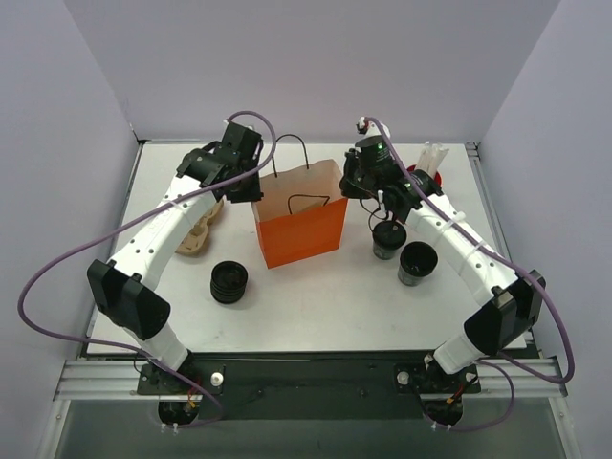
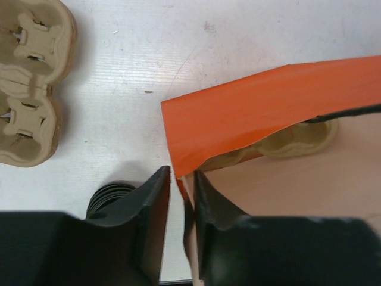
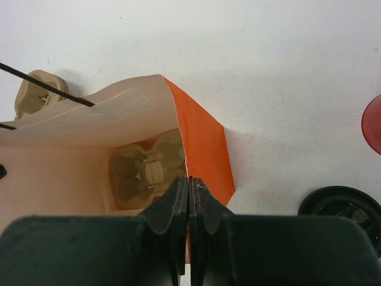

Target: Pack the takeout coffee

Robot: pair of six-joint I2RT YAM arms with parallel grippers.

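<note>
Takeout coffee (image 1: 417, 262) stands on the table right of the bag (image 1: 301, 229), not yet packed. The right claw (image 3: 188, 179) is clenched on the bag's right rim. The left claw (image 2: 181, 176) straddles the left rim, and I cannot tell if it grips. Pinch both rims firmly and spread the mouth wide.

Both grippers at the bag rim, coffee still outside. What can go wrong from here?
1. The right gripper is shut on the orange paper bag's rim, but the left gripper only straddles the opposite edge, with a gap showing. Pulling now may slip or tear the paper.
2. The takeout coffee stands close beside the right arm; a swing could topple it.
3. A cardboard carrier lies on the bag's floor; a cup set off its wells might tip.
</note>
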